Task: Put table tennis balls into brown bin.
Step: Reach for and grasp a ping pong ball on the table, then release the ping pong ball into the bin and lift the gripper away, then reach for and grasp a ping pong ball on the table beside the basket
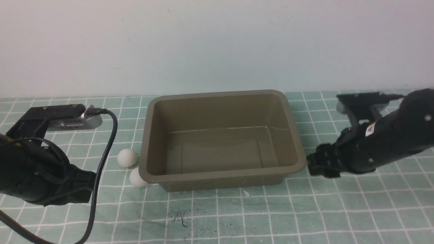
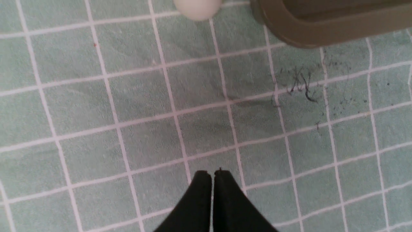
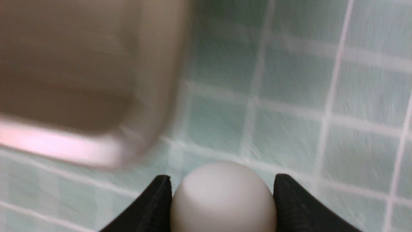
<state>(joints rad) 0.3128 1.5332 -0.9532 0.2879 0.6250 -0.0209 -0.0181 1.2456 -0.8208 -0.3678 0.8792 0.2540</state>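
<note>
Landmark: brown bin (image 1: 220, 174), one, upright on the green checked mat (image 1: 305, 210).
Table tennis balls: three counted across the views, all outside the brown bin.
Front view only: far ball (image 1: 127, 158) and near ball (image 1: 137, 178) lie on the mat off the bin's left front corner. The near ball is tucked against the corner, the far ball just beside it.
Right wrist view only: held ball (image 3: 222, 196), hidden in the front view.
Right gripper (image 3: 222, 182): its two fingers press the held ball's sides, clamped on it. It sits just outside the bin's right front corner (image 1: 313, 164). The picture is blurred.
Left gripper (image 2: 212, 174): fingers closed together, holding nothing, above the mat in front of the bin's left front corner (image 2: 322, 32).
Left wrist view: one ball (image 2: 197, 8) near that corner; which of the two is unclear.
</note>
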